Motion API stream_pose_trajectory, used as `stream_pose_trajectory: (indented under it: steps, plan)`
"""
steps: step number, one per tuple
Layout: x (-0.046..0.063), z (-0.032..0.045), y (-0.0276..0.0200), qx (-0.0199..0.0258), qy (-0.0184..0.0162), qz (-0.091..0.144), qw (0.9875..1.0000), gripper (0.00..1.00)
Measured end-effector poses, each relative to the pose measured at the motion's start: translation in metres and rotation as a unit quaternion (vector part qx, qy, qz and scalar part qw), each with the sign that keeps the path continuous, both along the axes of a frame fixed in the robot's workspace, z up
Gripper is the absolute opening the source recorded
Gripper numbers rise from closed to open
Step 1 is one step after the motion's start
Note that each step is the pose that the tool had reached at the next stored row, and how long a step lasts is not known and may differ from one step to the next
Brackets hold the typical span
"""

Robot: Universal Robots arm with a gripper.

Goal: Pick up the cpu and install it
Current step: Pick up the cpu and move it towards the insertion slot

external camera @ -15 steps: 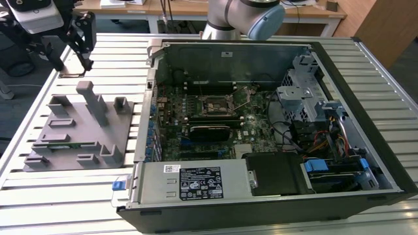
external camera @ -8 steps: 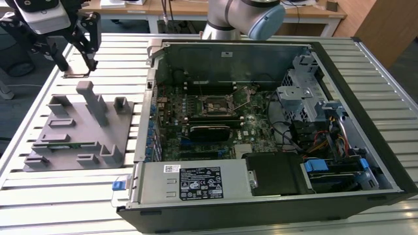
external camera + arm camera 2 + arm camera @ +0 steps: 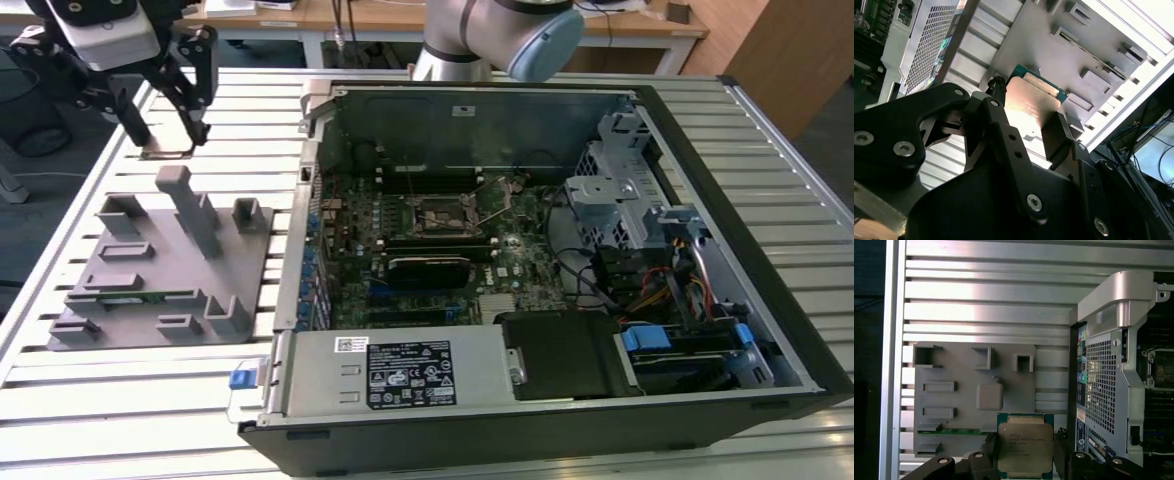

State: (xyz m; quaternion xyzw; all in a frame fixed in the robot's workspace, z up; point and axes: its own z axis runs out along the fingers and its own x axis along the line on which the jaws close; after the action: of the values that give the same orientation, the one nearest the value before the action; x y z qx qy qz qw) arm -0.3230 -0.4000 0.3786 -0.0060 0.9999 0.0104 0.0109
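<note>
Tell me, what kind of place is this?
Probably a robot lab or workshop: an open computer case sits on a slatted metal table, and a robot arm has a tool holding a cpu.

Cpu (image 3: 1025, 450): several short lines of small dark print on the metal lid in the first wrist view, too fine to make out. In the second wrist view the same cpu (image 3: 1029, 107) shows one faint line under glare, not legible.

Power supply (image 3: 320, 380) in the computer case (image 3: 747, 200), exterior view:
- black label (image 3: 410, 373) with white print and rows of small marks on its top face, none readable
- white sticker (image 3: 351, 344) just beside the black label, dark marks, unreadable

Inner wall of the case: small white tag (image 3: 463, 110), print too small to tell.

No word or number can be read anywhere.
</note>
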Motion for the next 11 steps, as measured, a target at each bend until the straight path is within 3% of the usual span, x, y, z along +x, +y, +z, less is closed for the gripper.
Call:
stream_pose_trajectory:
  steps: [11]
  plan:
    - [0.022,-0.0008,0.0,0.0,0.0,0.0,1.0,0.53]
